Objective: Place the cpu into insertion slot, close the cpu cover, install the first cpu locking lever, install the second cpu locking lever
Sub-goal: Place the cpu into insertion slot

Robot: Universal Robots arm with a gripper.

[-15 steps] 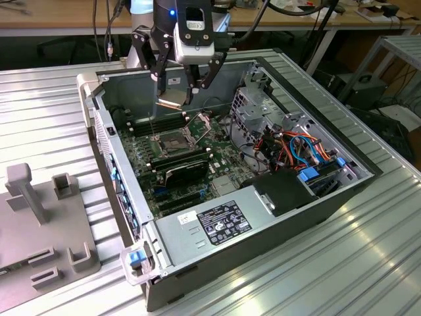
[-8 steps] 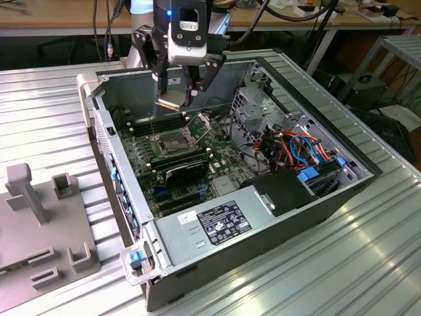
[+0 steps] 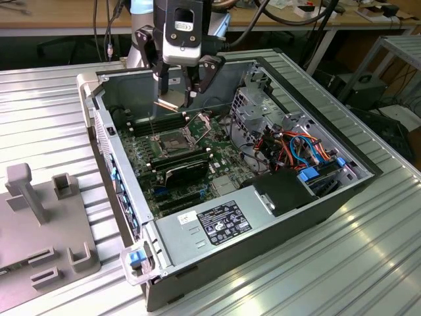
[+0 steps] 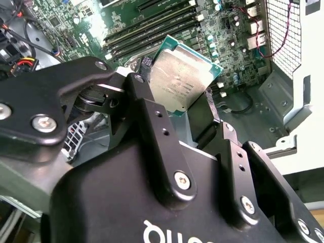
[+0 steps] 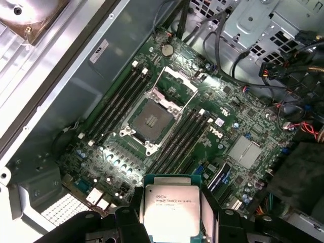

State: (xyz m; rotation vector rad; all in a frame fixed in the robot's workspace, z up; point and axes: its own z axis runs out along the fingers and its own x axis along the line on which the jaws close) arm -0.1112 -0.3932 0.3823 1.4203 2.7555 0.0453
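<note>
Our gripper (image 5: 172, 223) pinches the cpu (image 5: 172, 207) between 2 fingers (image 5: 132, 218); we want it level, squared with the insertion slot (image 5: 152, 120) beyond the fingertips.

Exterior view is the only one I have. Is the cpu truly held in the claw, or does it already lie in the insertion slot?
Observer: It is held. In the second wrist view the claw is shut on the cpu, with its fingers on two opposite edges.
Operator: Is the insertion slot free of anything?
Observer: Yes. In the first wrist view the insertion slot shows its bare dark centre, with nothing lying in it.
Operator: And the cpu cover, does it block the way?
Observer: No. In the first wrist view the cpu cover is swung open to one side of the slot and does not overlap it.
</note>
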